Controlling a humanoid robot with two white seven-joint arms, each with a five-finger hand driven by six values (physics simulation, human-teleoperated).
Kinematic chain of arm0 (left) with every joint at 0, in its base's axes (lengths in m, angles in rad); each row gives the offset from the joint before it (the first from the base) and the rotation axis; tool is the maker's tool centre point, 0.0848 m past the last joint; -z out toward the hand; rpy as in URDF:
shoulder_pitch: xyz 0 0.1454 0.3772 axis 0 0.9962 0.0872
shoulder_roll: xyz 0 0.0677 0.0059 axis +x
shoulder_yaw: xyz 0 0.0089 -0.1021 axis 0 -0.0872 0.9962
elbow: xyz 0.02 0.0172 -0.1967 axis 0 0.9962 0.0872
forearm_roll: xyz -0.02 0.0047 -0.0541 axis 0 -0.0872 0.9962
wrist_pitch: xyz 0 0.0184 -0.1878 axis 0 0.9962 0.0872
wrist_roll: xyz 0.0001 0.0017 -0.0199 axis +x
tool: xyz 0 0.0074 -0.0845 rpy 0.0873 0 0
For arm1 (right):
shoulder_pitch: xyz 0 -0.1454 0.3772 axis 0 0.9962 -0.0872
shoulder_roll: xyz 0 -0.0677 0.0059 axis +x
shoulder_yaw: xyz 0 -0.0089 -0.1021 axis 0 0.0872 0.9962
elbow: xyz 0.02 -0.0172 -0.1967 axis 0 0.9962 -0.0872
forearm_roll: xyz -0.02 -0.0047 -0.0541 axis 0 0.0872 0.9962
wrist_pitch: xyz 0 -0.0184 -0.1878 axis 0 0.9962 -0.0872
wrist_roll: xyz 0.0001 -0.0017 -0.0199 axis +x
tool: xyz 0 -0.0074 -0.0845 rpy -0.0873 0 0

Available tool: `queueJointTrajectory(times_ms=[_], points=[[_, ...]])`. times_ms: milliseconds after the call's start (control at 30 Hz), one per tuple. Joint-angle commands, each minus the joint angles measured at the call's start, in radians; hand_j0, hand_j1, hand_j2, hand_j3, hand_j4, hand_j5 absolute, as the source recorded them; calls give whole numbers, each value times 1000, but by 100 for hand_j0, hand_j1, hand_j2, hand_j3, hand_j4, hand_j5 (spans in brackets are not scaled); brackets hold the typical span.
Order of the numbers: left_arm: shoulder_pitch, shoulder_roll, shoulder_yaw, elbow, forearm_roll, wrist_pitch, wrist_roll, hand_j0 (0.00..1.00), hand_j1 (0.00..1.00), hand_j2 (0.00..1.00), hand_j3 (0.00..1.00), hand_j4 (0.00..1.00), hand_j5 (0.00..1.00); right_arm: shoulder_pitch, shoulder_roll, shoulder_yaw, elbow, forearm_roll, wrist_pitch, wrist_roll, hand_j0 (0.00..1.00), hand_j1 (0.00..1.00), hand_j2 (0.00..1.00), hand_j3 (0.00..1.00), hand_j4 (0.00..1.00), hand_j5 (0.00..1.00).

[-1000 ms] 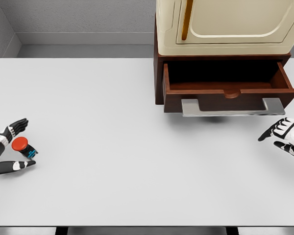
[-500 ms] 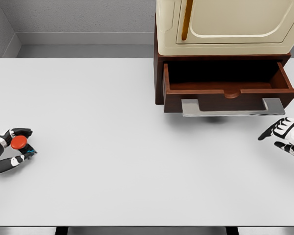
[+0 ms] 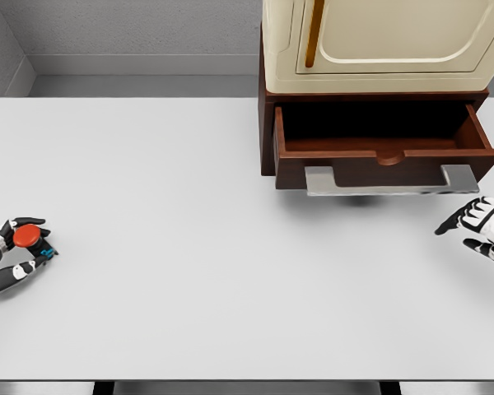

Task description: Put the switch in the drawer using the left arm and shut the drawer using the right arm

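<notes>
The switch [image 3: 28, 237], a small dark body with a round red button on top, sits at the table's far left edge. My left hand [image 3: 16, 253] is curled around it, thumb and fingers touching both sides. The brown wooden drawer [image 3: 384, 156] stands pulled out at the upper right, its inside dark and bare, with a grey metal handle [image 3: 392, 180] along its front. My right hand [image 3: 480, 228] rests at the right edge just below the handle's right end, fingers relaxed and holding nothing.
A cream cabinet [image 3: 379, 41] with a wooden handle sits on top of the drawer unit. The white table [image 3: 189, 206] stretches between my two hands, and grey walls rise behind it.
My left hand's fingers have closed from spread wide to wrapped around the switch, and hand and switch have shifted slightly left. The right hand has barely moved.
</notes>
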Motion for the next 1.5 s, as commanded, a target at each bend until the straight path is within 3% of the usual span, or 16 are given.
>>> queueJointTrajectory(times_ms=[0, 200, 400, 667, 867, 967, 1200, 1300, 1467], points=[[-2, 1, 1, -8, -6, 2, 2, 49, 49, 49, 49, 49, 49, 0, -3, 0, 3, -6, -1, -1, 62, 62, 62, 62, 62, 62], [-8, 7, 1, -68, -4, 2, 2, 48, 48, 48, 48, 48, 48, 0, -3, 0, 3, -6, -1, -1, 61, 61, 61, 61, 61, 61], [-14, 10, 0, -139, -7, 2, 2, 46, 46, 46, 46, 46, 46, 0, -2, -2, 9, -6, -1, 1, 38, 38, 38, 38, 38, 38], [-44, 11, -11, -203, -21, 2, 2, 44, 44, 44, 44, 44, 44, 0, -2, -2, 17, -6, -1, 1, 37, 37, 37, 37, 37, 37], [-72, 8, -11, -347, -93, 2, 2, 44, 44, 44, 44, 44, 44, 0, -2, -2, 22, -6, -1, 1, 39, 39, 39, 39, 39, 39], [-112, 1, -35, -396, -121, 4, 2, 44, 44, 44, 44, 44, 44, 0, -2, -2, 22, -6, -1, 1, 40, 40, 40, 40, 40, 40], [-264, -1, -169, -403, -124, 116, 4, 44, 44, 44, 44, 44, 44, 0, -2, -2, 22, -6, -1, 1, 40, 40, 40, 40, 40, 40], [-299, -45, -172, -404, -147, 116, 2, 44, 44, 44, 44, 44, 44, 0, -2, -2, 22, -6, -1, 1, 40, 40, 40, 40, 40, 40], [-388, -82, -238, -404, -161, 156, 2, 44, 44, 44, 44, 44, 44, 0, -2, -2, 22, -6, -1, 1, 40, 40, 40, 40, 40, 40]])
